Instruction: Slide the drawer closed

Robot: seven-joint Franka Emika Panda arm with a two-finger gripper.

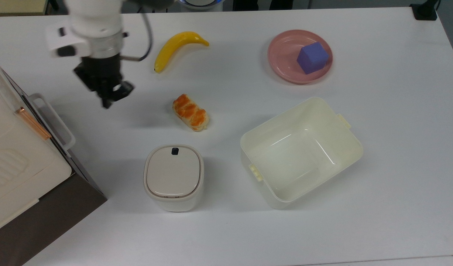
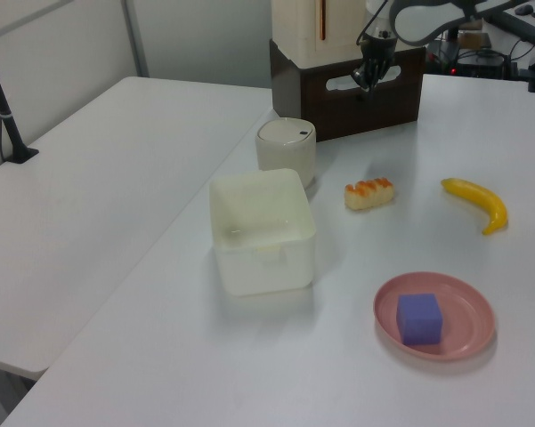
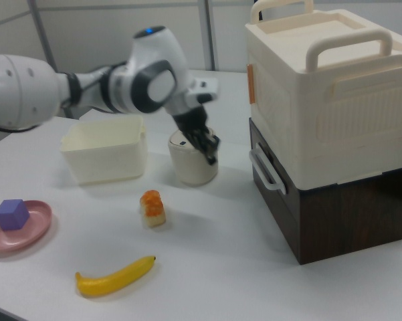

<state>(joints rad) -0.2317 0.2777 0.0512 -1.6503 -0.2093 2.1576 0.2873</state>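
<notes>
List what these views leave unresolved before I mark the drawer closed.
- Drawer interior: hidden behind its dark front, right view.
- Drawer front, top view: covered by the cream box above; the handle sticks out.
- White lidded container contents: hidden by its lid.
</notes>
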